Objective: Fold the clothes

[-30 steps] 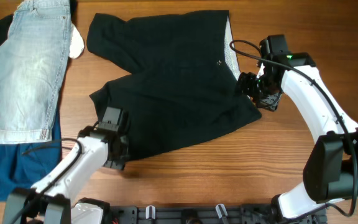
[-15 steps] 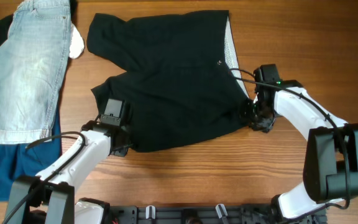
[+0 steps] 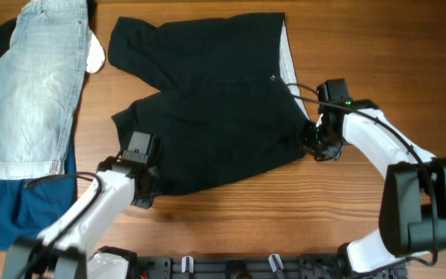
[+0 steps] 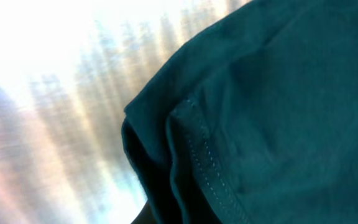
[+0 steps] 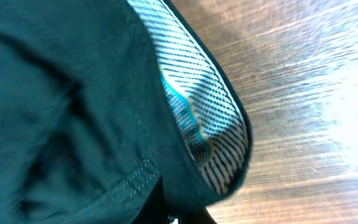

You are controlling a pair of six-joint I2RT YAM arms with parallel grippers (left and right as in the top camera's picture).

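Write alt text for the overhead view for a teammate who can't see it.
Black shorts lie spread on a wooden table, the left claw at their lower left hem and the right claw at their waistband corner. Faded denim shorts lie on a blue garment at the far left.

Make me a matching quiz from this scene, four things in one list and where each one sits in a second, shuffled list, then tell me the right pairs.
Things:
1. black shorts
2. denim shorts
3. left gripper
4. right gripper

Places:
A. at the dark garment's waistband corner, by the pale lining
B. spread flat across the middle of the table
C. at a leg hem of the dark garment
D. by the table's left side, lying on a bright blue garment

Pairs: 1-B, 2-D, 3-C, 4-A
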